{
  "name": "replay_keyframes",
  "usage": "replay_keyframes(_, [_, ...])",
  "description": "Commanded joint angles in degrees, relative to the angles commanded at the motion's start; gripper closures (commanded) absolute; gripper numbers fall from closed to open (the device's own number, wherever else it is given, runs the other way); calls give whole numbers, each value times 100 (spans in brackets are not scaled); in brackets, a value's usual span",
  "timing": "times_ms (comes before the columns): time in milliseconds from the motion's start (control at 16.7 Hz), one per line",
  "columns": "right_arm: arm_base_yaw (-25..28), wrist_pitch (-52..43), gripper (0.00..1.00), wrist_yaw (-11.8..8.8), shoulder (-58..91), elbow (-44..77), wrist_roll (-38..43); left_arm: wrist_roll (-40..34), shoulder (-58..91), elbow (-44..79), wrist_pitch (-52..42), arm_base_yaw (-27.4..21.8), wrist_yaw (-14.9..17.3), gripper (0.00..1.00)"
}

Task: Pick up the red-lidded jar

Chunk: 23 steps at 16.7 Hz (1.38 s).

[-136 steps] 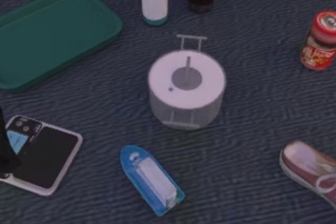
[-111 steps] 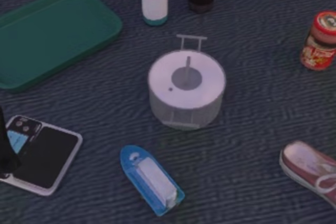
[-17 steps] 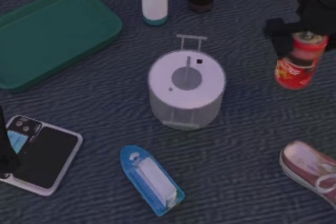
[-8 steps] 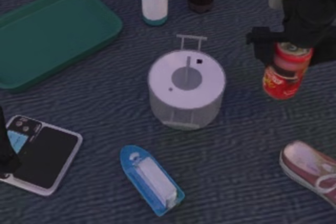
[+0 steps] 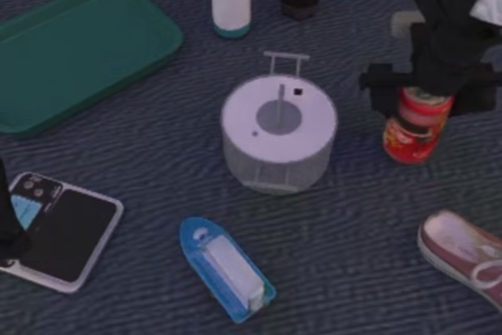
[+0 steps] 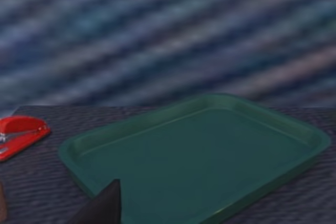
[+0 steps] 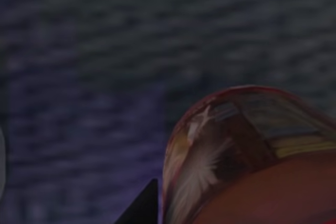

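Fingers of the right gripper (image 5: 427,88) pinch the red-lidded jar (image 5: 412,127) at its lid, one dark finger (image 5: 380,84) on each side, the label hanging below them. The jar sits at the table's right side, just right of the white lidded pot (image 5: 278,132) and above the pink sneaker (image 5: 464,255). In the right wrist view the jar (image 7: 252,156) fills the near corner. The left gripper (image 5: 6,217) is parked at the left edge over the digital scale; whether its fingers are spread I cannot tell. The green tray (image 6: 199,156) lies before it.
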Motion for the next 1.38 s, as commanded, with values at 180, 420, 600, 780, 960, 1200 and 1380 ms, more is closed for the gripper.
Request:
replay_keyframes(180, [-3, 60, 100, 1, 34, -54, 4, 0, 0, 0, 0, 0, 0, 0])
replay_keyframes(420, [-3, 60, 77, 1, 34, -54, 4, 0, 0, 0, 0, 0, 0, 0])
replay_keyframes(600, [-3, 60, 55, 1, 34, -54, 4, 0, 0, 0, 0, 0, 0, 0])
replay_keyframes(780, [-3, 60, 32, 1, 34, -54, 4, 0, 0, 0, 0, 0, 0, 0])
replay_keyframes(960, [-3, 60, 10, 1, 34, -54, 4, 0, 0, 0, 0, 0, 0, 0])
replay_keyframes(1200, [-3, 60, 0, 1, 34, -54, 4, 0, 0, 0, 0, 0, 0, 0])
replay_keyframes(1380, [-3, 60, 0, 1, 34, -54, 4, 0, 0, 0, 0, 0, 0, 0])
